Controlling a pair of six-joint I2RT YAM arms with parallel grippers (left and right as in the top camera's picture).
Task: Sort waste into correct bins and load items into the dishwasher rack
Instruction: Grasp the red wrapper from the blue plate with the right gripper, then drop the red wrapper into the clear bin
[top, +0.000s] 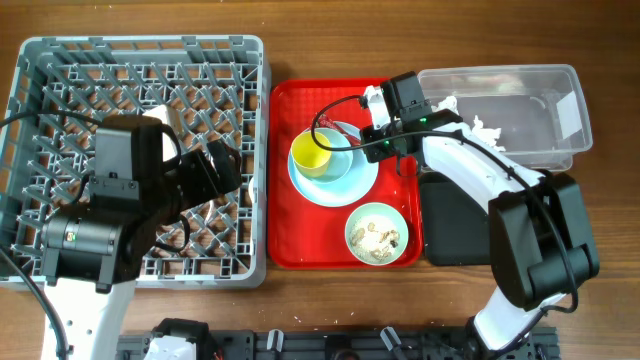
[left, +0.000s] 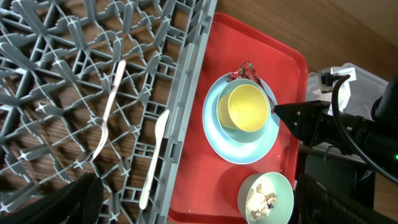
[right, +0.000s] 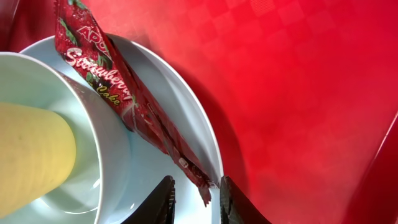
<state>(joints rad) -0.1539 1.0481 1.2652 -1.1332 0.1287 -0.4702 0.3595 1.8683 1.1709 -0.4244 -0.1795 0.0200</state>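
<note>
A red shiny wrapper (right: 134, 102) lies across the light blue plate (right: 186, 106) and leans on the small blue bowl (right: 102, 143) that holds the yellow cup (right: 31, 155). My right gripper (right: 196, 199) is open at the plate's rim. The wrapper's lower tip sits between its fingers with a gap on each side. From above, this gripper (top: 370, 142) hangs over the plate's right edge. My left gripper (left: 202, 202) is wide open above the grey dishwasher rack (top: 60, 60), where a white fork (left: 109, 112) and a second white utensil (left: 155, 152) lie.
The red tray (top: 300, 240) also carries a pale green bowl (top: 376, 234) with rice-like scraps. A clear tub (top: 530, 85) at the back right holds a crumpled white napkin (top: 482, 126). A black tray (top: 455, 230) lies under the right arm.
</note>
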